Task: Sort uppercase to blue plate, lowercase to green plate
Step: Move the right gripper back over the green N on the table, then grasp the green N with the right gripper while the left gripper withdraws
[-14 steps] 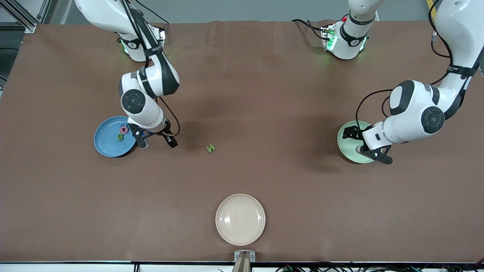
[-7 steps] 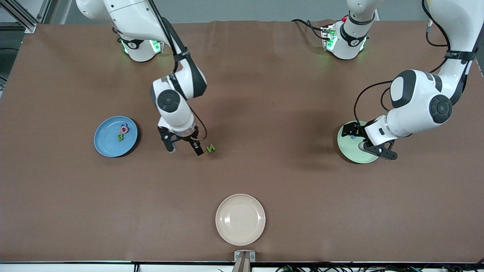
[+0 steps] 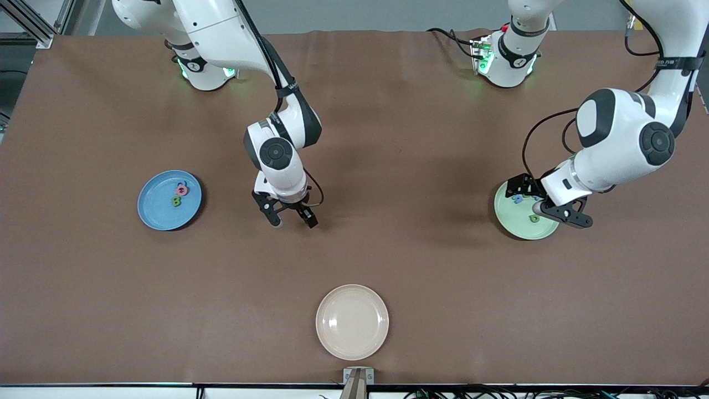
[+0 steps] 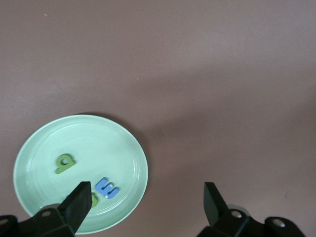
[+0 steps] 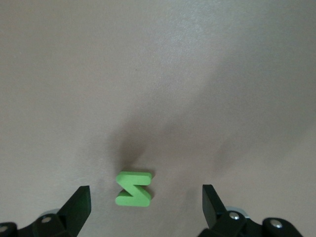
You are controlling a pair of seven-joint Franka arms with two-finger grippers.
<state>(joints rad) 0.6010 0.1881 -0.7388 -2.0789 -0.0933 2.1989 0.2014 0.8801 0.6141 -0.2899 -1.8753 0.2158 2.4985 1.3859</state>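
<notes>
Cream plate (image 3: 352, 321) sits nearest the front camera, close to the middle of the desk's front edge, with nothing on it. Farther back, about midway across the desk, the right gripper (image 3: 290, 218) hangs low over the bare brown cloth with its jaws spread apart. The right wrist view shows the green N (image 5: 133, 188) lying flat on the cloth between the two fingertips (image 5: 79, 206), touched by neither; in the front view the gripper hides it.

Toward the right arm's end of the desk lies the blue plate (image 3: 158, 213), holding a green B (image 3: 176, 201) and, just beside it and farther from the front camera, a pinkish-red letter (image 3: 181, 190) with a blue piece touching it.

Toward the left arm's end lies the green plate (image 3: 512, 224). The left gripper (image 3: 545, 200) hovers over its edge, jaws wide apart and holding nothing. On the plate rest a blue m (image 4: 107, 188), a green rounded letter (image 4: 64, 163), and another green piece partly hidden by a fingertip.
</notes>
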